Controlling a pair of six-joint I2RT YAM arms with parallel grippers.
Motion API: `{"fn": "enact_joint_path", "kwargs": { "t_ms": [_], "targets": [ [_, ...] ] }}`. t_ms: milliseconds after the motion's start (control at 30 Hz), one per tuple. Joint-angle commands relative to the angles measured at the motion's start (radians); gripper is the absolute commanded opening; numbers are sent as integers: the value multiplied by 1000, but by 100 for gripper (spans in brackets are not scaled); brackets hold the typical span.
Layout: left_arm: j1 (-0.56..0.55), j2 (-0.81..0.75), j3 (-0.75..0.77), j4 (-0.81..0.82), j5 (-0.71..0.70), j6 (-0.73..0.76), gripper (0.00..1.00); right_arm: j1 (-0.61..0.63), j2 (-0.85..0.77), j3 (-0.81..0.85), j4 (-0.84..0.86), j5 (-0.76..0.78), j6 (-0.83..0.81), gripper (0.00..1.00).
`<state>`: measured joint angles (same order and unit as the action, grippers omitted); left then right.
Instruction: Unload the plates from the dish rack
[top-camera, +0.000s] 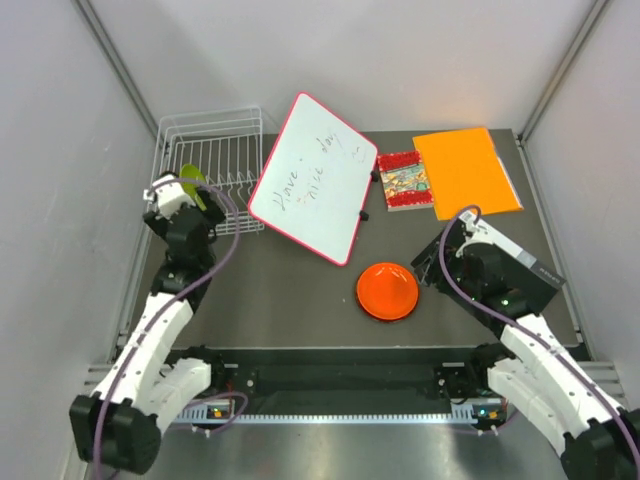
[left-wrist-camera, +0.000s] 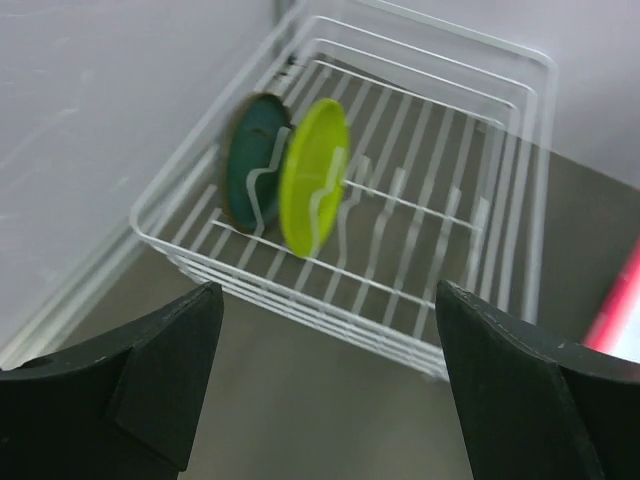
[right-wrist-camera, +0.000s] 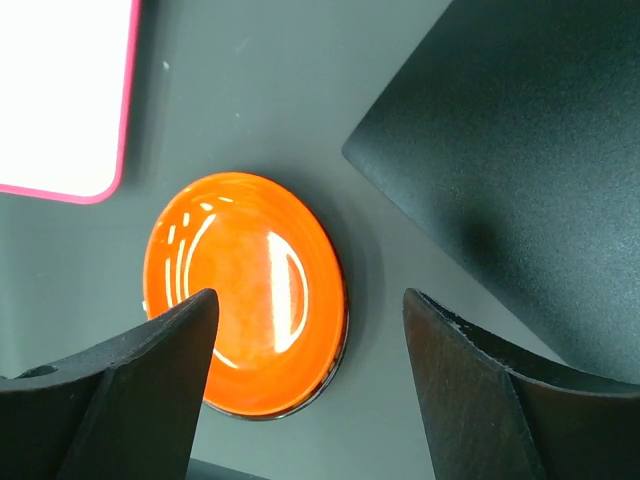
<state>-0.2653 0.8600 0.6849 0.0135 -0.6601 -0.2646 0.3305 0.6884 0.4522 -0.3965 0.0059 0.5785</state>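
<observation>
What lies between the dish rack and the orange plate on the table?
The pink-framed whiteboard lies between the dish rack and the orange plate; the top view shows it.

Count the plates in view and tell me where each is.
3. The lime green plate and the dark teal plate stand upright side by side in the dish rack; the orange plate lies flat on the table. Others may be hidden.

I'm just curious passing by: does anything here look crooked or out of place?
The pink-framed whiteboard sits crooked, its left edge overlapping the dish rack on the right. Otherwise tidy: orange plate flat on the table, lime green plate and teal plate upright in the rack.
</observation>
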Motion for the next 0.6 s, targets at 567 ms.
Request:
{"fn": "enact_joint_path", "kwargs": {
  "t_ms": [567],
  "targets": [
    [503, 586, 257, 296, 683, -55, 84, -15, 361, 13, 357, -133, -40, 74]
  ]
}}
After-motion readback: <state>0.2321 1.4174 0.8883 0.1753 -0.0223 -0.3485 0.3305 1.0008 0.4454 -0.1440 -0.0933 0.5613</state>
